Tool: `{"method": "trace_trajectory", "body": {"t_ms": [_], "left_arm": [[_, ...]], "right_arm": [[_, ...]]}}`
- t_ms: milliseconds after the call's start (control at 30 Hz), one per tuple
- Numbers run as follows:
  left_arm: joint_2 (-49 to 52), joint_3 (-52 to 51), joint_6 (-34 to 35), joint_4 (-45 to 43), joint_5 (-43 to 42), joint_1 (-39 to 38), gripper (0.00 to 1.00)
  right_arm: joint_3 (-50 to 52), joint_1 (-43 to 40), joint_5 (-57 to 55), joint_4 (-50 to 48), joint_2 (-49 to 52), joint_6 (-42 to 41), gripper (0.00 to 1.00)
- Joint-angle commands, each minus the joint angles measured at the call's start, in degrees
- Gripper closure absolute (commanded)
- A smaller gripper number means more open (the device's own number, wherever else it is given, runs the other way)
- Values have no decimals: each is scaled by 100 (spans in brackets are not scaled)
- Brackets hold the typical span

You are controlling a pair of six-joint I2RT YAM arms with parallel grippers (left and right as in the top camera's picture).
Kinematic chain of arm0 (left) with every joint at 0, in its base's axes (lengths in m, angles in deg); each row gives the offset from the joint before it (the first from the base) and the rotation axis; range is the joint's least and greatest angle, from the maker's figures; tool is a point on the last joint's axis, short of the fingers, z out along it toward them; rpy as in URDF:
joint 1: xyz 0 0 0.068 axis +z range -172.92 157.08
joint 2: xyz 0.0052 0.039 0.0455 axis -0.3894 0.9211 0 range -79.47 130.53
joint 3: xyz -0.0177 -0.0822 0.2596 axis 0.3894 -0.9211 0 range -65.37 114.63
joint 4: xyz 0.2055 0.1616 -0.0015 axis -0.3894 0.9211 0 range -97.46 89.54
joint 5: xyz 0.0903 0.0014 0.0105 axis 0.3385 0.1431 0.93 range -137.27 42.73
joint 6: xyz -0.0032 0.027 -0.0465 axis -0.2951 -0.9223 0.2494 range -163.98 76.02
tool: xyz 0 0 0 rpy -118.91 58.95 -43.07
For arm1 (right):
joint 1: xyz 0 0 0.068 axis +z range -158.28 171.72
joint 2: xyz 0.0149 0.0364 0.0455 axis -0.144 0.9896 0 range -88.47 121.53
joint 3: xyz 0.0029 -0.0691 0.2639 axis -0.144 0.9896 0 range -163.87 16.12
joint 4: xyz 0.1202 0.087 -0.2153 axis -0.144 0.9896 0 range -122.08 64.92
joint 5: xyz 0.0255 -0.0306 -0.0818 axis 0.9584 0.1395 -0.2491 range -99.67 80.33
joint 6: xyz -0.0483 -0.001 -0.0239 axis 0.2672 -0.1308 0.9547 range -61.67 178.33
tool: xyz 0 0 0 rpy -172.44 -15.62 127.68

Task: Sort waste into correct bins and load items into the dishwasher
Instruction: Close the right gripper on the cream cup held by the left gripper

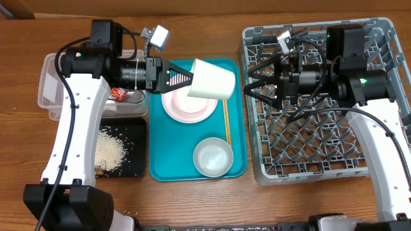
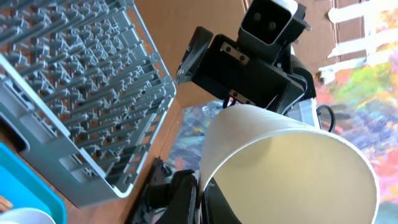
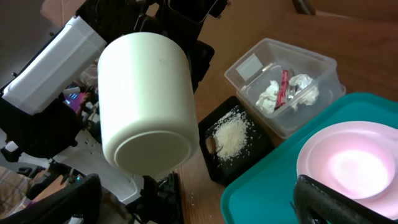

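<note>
White cup in left pincer.

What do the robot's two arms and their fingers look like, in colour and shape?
The left arm and right arm have white shells, black joint housings and thin black cables. Each wrist carries a small pale camera box. The fingers are black, triangular, with truss-like cutouts. Green lights glow on the right arm.

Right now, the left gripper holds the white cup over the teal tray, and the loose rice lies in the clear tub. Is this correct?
Not quite. The left gripper holds the white cup over the teal tray, but the loose rice lies in the black tray, as the right wrist view shows.
</note>
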Motion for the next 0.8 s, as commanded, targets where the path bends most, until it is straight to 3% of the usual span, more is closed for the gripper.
{"method": "trace_trajectory", "body": {"t_ms": [0,300,633,767], "left_arm": [[-44,90,-356,-74,-190,-26,96],[-44,90,-791,-105,-219,-120,96],[-44,90,-767,-212,-343,-295,96],[-44,90,-765,-48,-343,-321,96]], "right_arm": [[-166,-90,138,-57,-125,-4,0],[-166,-90,140,-11,-125,-59,0],[-166,-90,138,17,-125,-1679,0],[-166,-90,140,37,-125,-1827,0]]}}
